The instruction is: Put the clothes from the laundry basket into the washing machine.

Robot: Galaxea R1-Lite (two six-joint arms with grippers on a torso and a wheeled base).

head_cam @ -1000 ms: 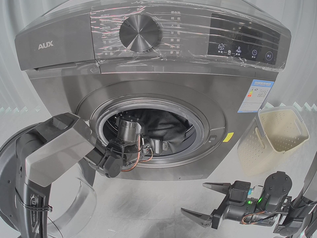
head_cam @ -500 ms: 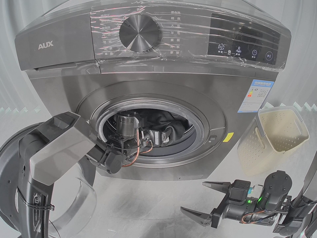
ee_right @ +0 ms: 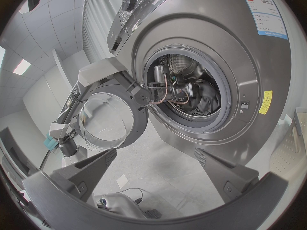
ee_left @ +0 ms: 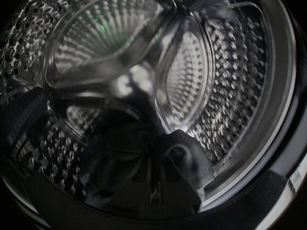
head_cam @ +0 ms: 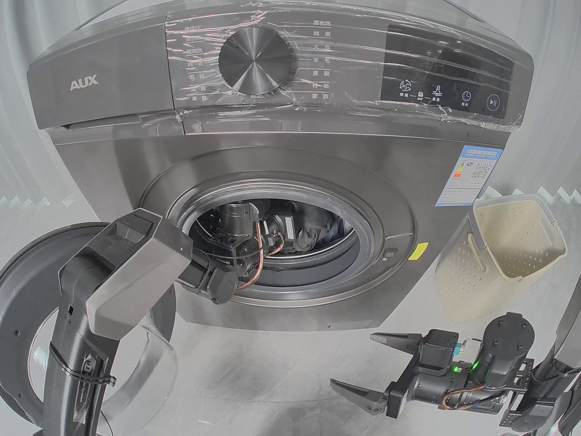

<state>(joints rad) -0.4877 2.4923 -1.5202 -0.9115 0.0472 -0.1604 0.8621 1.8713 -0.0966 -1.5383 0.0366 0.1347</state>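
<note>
The grey washing machine [head_cam: 290, 152] stands with its door [head_cam: 24, 310] swung open to the left. My left arm reaches through the round opening [head_cam: 378, 237] into the drum. My left gripper [ee_left: 155, 179] is shut on a dark garment [ee_left: 188, 157], which bunches up low inside the perforated steel drum [ee_left: 236, 80]. The same garment [ee_right: 208, 99] shows behind the left wrist in the right wrist view. The cream laundry basket [head_cam: 514, 255] sits tilted on the floor right of the machine, with nothing visible in it. My right gripper [head_cam: 354, 361] hangs open low in front of the machine, holding nothing.
Bare grey floor [head_cam: 272, 370] lies between the machine and my right gripper [ee_right: 153, 154]. The glass door bowl [ee_right: 105, 118] juts out to the left of the opening. The basket's side [ee_right: 287, 150] stands close to my right arm.
My left arm has pushed deeper and higher into the drum, and its gripper has closed on the dark garment there. The right arm and the basket have stayed still.
</note>
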